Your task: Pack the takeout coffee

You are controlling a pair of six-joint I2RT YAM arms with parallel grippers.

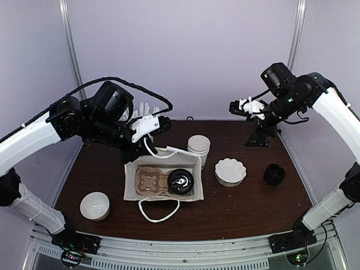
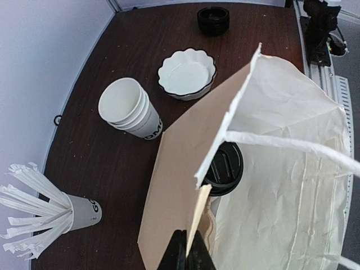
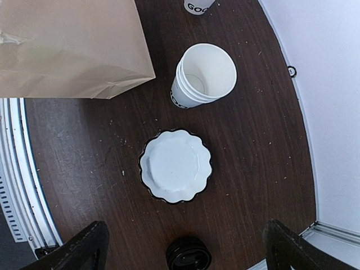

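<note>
Dark brown worktop (image 1: pixel 242 208), scuffed, w/ pale specks. L arm (image 1: pixel 34 140) reaches in from the left edge; R arm (image 1: pixel 337 112) is held high over the far-right corner.

Paper bag (image 1: pixel 131 183) stands open mid-worktop, a bit toward the near edge. It's cream inside, brown outside. One cord handle (image 1: pixel 157 211) lies looped on the worktop on its near side. Card carrier (image 1: pixel 149 183) sits flat in the bag's bottom.

Cup stack (image 1: pixel 198 147), white and lidless, is just beside the bag's far-right corner. Dish (image 1: pixel 230 171), white w/ scalloped dark rim, sits btwn bag and right edge. White bowl (image 1: pixel 94 205) is near the near-left corner.

Coffee (image 1: pixel 180 181) is upright inside the bag, in the carrier slot at the end nearer the right edge. Only its black lid shows from above.

Straw cup (image 2: pixel 79 212), w/ wrapped straws fanned out, is at the far-left corner. Lids (image 1: pixel 274 174), a short black stack, are near the right edge, beyond the dish.

L fingers (image 2: pixel 175 256) are clenched on the bag's rim near its left end, paper pinched btwn them. R fingers (image 3: pixel 84 250) are spread wide, grasping nothing, high above dish and lids.
</note>
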